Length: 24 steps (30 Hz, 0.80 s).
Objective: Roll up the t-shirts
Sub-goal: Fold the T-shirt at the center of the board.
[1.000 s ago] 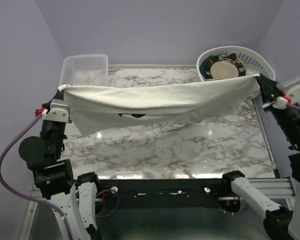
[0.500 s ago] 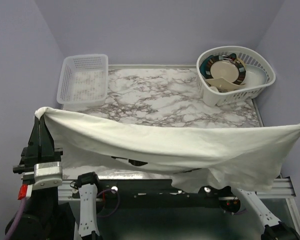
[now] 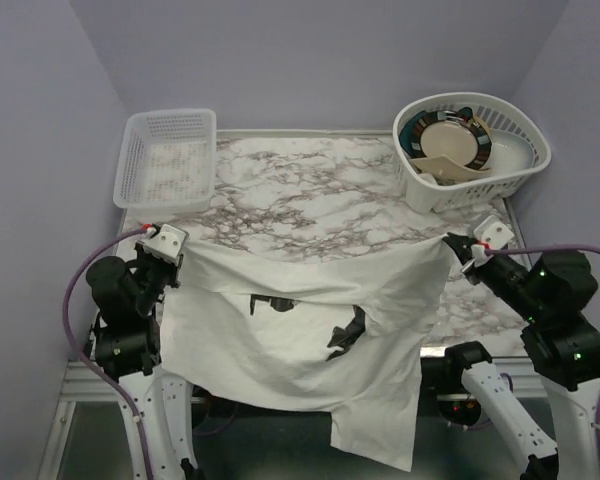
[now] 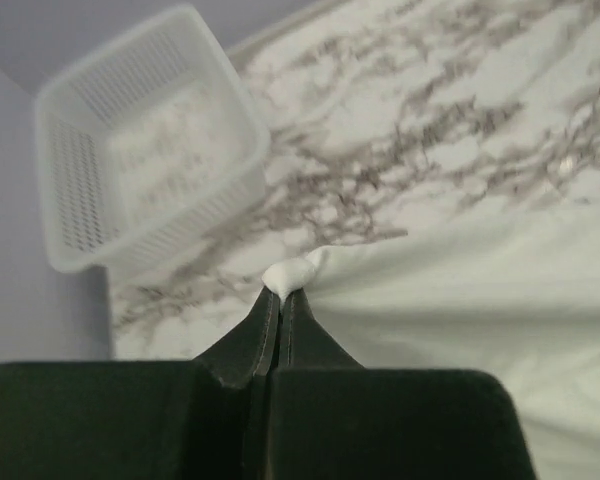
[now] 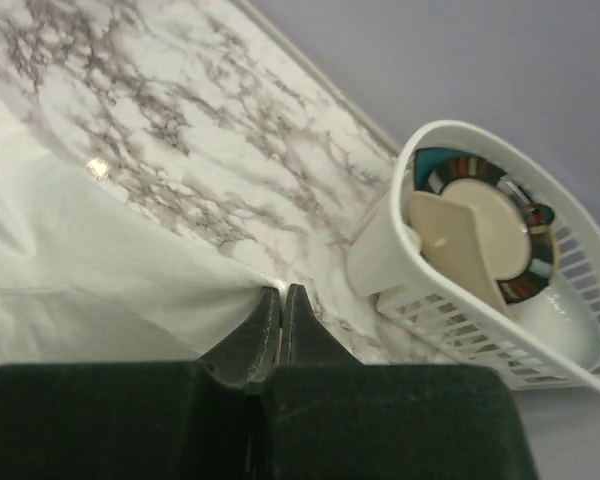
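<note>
Since half a second earlier, both arms had come down and inward, bringing the t-shirt point(image 3: 300, 330) from a wide, raised stretch close to the overhead camera to a lower spread over the near part of the marble table point(image 3: 310, 190). Its upper edge ran slack between the two grippers, and the rest of the white cloth draped toward the arm bases and over the table's near edge, one long flap hanging lowest on the right of centre. Small black printed marks point(image 3: 270, 303) showed on the wrinkled cloth, with a second dark patch further right. The left gripper point(image 3: 176, 250) was closed tight on the shirt's left upper corner; in the left wrist view a small white tuft of the t-shirt point(image 4: 460, 270) poked out just past the pinched tips of the left gripper point(image 4: 280, 295), the cloth fanning away to the right. The right gripper point(image 3: 454, 246) was likewise clamped on the right upper corner; in the right wrist view the t-shirt point(image 5: 80, 260) spread off to the left from the closed tips of the right gripper point(image 5: 281, 292). Beyond the shirt, bare marble lay between it and a rectangular white lattice basket point(image 3: 168, 160) at the far left corner and a rounded white basket point(image 3: 515, 160) at the far right, which held plates point(image 3: 458, 140) standing on edge.
</note>
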Tool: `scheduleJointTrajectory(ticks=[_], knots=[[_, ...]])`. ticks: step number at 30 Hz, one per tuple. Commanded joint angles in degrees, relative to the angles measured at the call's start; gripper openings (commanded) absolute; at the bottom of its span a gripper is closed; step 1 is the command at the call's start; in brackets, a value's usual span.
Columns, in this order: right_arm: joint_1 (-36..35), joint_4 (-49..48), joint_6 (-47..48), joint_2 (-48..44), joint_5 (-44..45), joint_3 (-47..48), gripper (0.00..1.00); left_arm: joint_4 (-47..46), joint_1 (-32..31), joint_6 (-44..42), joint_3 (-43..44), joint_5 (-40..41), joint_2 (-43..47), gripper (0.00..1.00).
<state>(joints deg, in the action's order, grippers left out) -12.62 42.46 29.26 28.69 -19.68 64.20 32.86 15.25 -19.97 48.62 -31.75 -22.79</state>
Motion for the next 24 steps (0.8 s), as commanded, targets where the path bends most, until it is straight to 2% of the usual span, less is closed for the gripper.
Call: scheduleJointTrajectory(ticks=[1, 4, 6, 7, 11, 15, 24], knots=[[0.2, -9.4, 0.9, 2.0, -1.3, -12.1, 0.01, -2.6, 0.0, -7.2, -16.3, 0.0, 0.1, 0.0], [0.3, -14.9, 3.5, 8.3, -0.3, -19.3, 0.01, -9.0, 0.0, -8.3, -23.1, 3.1, -3.4, 0.0], [0.2, -19.0, 4.4, 12.3, 0.2, -20.9, 0.01, -13.0, 0.0, -9.3, -24.9, 5.1, -7.9, 0.0], [0.2, -20.3, 4.8, 17.1, 1.2, -21.6, 0.01, -13.5, -0.2, -10.3, -24.4, 5.0, -9.9, 0.0], [0.2, -25.3, 5.4, 29.4, 4.4, -20.2, 0.01, -18.7, -0.2, -10.7, -23.0, 8.5, -19.3, 0.0], [0.2, -32.3, 6.3, 36.4, 5.4, -19.1, 0.01, -23.7, -0.2, -12.1, -23.2, 9.9, -28.0, 0.0], [0.2, -34.8, 9.3, 51.2, 11.3, -12.5, 0.01, -29.0, -0.2, -11.6, -18.1, 13.4, -41.5, 0.0]])
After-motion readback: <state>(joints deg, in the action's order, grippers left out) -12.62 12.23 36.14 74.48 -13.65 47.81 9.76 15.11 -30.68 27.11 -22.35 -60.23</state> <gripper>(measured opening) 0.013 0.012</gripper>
